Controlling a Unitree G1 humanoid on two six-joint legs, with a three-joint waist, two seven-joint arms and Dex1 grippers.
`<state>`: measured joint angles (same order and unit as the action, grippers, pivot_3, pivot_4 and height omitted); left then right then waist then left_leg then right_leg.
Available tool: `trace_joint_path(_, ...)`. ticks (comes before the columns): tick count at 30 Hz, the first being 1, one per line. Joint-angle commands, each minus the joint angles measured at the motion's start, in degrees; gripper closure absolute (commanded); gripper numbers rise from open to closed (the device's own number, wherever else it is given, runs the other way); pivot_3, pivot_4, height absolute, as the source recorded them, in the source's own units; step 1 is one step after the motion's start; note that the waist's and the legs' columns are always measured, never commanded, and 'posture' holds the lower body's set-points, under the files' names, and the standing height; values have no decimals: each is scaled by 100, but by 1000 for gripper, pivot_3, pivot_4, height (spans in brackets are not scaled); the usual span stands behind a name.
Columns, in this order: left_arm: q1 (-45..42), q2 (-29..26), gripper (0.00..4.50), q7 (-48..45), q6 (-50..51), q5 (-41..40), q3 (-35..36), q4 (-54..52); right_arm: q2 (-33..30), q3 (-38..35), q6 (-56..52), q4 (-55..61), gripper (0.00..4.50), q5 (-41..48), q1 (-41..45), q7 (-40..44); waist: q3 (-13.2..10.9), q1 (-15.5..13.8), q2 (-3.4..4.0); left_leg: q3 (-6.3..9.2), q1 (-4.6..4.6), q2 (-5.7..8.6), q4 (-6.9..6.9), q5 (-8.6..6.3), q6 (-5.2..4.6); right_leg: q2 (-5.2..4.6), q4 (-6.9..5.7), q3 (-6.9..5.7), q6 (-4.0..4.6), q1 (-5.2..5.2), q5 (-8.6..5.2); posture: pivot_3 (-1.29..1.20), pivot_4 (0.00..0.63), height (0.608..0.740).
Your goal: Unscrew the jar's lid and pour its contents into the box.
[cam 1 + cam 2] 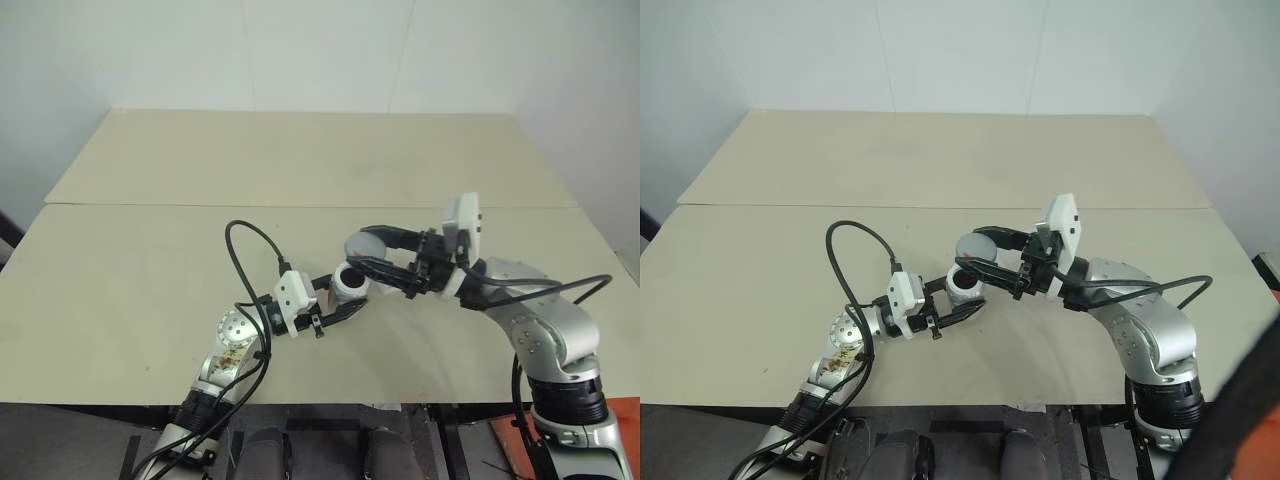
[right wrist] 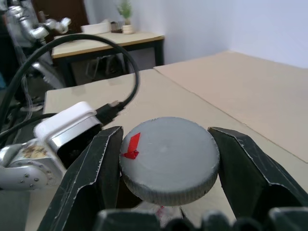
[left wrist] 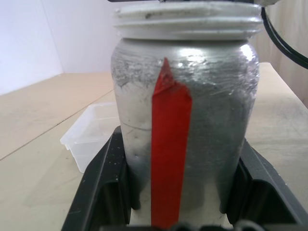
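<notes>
Left gripper (image 1: 345, 308) is clenched on the jar (image 1: 350, 283), black fingers (image 3: 103, 192) pressed against both sides of its lower body. Jar sits upright over the near half of the table (image 1: 130, 290), roughly centre, long axis vertical, open mouth up with the white threaded neck exposed. The red mark (image 3: 169, 159) runs as a strip up the side, pointed end toward the mouth, facing the left wrist camera. Whether the base touches the table or is lifted clear, can't tell. Contents aren't visible from these angles. The box (image 3: 94, 132), clear plastic, lies flat on the table just past the jar in the left wrist view. To the right, the right gripper (image 1: 372, 251) grasps the lid (image 2: 168, 159) by its ribbed edge, one finger (image 2: 89, 175) on each side. Lid is off the jar, held just above and slightly right of the mouth, disc close to level, flat top up, small red tag near its rim.
</notes>
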<state>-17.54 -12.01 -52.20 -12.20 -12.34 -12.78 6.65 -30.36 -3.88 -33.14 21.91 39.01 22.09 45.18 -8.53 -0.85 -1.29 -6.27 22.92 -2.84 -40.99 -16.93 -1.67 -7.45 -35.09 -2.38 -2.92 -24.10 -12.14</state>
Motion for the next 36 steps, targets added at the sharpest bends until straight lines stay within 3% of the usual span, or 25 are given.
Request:
trace_joint_path(1,-44,39,2503,74,-70,-47,11,-198,-280,-731,160,122,1725,-80,-258,-295,0,-14,0,0,0,0,-1,0,0,0,2,0,0,1,0,0,150,740)
trace_joint_path(5,-84,56,2503,95,-42,-88,32,-223,-615,-1274,22,-87,1725,-465,-700,-860,0,-6,0,-2,2,0,0,1,1,0,3,0,0,0,0,0,150,740)
trace_joint_path(14,-266,144,2503,219,-186,30,52,-48,-943,-1062,-459,-476,1725,-1742,-1579,-1939,1,20,1,-4,0,1,2,1,2,0,2,3,-1,-1,0,0,150,740)
trace_joint_path(24,-431,232,2503,566,-171,71,191,-81,-1549,-951,-2086,-468,1725,-1455,-1762,-1453,2,13,3,1,0,1,1,-11,-19,0,4,4,-1,0,0,0,150,740)
trace_joint_path(26,-485,257,2503,626,-237,129,200,6,-1735,-1062,-2070,-289,1017,-1281,-1956,-1101,2,-12,3,5,-2,1,1,-12,-21,0,5,1,-1,4,0,0,150,740)
trace_joint_path(30,-543,252,2503,771,-368,208,270,213,-1991,-1343,-2246,142,11,-1038,-2129,-867,2,-14,3,6,1,2,0,-13,-23,0,7,2,-1,4,0,0,150,740)
trace_joint_path(36,-857,223,2503,971,-298,413,292,525,-2022,-1666,-2284,537,11,-1135,-2205,-1125,2,4,3,10,-2,2,1,-13,-22,0,4,1,-2,4,1,0,150,740)
